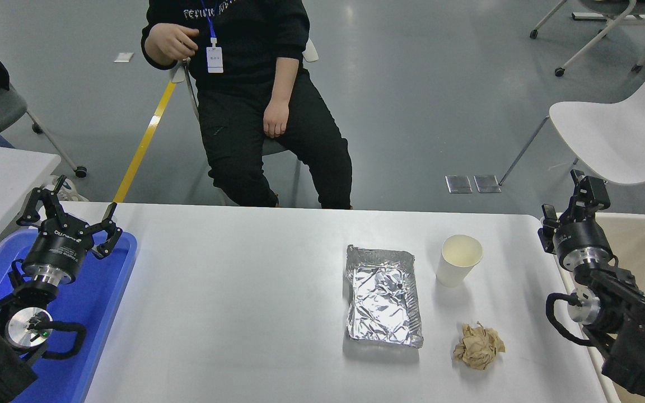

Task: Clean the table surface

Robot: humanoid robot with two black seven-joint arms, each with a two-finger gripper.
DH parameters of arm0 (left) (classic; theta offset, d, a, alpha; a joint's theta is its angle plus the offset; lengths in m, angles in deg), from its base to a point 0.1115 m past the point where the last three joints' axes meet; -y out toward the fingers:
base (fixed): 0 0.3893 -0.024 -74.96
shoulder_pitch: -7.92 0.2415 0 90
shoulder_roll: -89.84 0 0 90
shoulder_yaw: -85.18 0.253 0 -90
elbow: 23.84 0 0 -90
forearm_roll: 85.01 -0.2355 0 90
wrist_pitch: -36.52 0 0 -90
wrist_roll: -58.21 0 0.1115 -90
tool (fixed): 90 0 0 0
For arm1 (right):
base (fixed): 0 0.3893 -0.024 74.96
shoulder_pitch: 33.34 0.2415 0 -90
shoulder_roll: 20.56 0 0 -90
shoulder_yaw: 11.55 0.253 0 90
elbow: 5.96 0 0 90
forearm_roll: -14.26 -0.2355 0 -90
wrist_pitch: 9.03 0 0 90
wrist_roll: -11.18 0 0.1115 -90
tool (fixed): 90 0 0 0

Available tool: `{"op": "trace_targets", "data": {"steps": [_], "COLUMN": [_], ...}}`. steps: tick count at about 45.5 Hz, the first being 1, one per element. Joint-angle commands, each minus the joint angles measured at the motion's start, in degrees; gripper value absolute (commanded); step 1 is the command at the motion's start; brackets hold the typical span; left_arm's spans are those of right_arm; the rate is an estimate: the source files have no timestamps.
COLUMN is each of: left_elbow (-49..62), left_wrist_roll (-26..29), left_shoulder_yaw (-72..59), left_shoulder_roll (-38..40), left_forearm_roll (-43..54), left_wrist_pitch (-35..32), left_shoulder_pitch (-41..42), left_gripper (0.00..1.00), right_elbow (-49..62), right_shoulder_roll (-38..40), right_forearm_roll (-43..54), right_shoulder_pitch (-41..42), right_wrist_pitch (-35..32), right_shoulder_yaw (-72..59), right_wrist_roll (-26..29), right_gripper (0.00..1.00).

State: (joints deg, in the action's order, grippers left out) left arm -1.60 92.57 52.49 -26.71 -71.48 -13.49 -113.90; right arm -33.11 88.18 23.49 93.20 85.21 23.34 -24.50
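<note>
White counter (244,313) spanning the foreground, foil tray (383,295), paper cup (458,259) and crumpled brown paper (479,347) on it, left gripper (70,215) spread wide, empty, over blue tray (96,302), right gripper (574,196) at counter's right edge, opening unclear.

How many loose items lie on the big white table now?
3: a foil tray at centre-right, a paper cup upright to its right, and a crumpled brown paper ball nearer the camera, below the cup. None seems hidden.

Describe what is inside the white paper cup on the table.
The paper cup stands upright on the table surface. Its visible inner wall looks pale and bare, with nothing sticking out. From this angle the very bottom is hard to make out.
</note>
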Motion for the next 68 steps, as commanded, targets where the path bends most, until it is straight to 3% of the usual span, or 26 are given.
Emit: {"op": "trace_targets", "data": {"steps": [1,30,52,68], "left_elbow": [0.0,0.0,0.0,0.0], "left_wrist_roll": [0.0,0.0,-0.1,0.0], "left_shoulder_yaw": [0.0,0.0,0.0,0.0], "left_shoulder_roll": [0.0,-0.1,0.0,0.0], "left_forearm_roll": [0.0,0.0,0.0,0.0], "left_wrist_pitch": [0.0,0.0,0.0,0.0], "left_shoulder_pitch": [0.0,0.0,0.0,0.0], "left_gripper": [1.0,1.0,1.0,1.0], "right_elbow": [0.1,1.0,0.6,-0.1], "right_shoulder_roll": [-0.1,2.3,6.8,10.3], "right_forearm_roll": [0.1,0.2,0.0,0.1], "right_shoulder_pitch": [-0.2,2.4,13.7,18.6], "right_wrist_pitch": [0.1,-0.4,-1.4,-12.2], "right_shoulder_yaw": [-0.4,-1.4,-34.9,-44.2], "right_wrist_roll": [0.0,0.6,0.8,0.8], "right_gripper": [0.99,0.99,0.99,0.99]}}
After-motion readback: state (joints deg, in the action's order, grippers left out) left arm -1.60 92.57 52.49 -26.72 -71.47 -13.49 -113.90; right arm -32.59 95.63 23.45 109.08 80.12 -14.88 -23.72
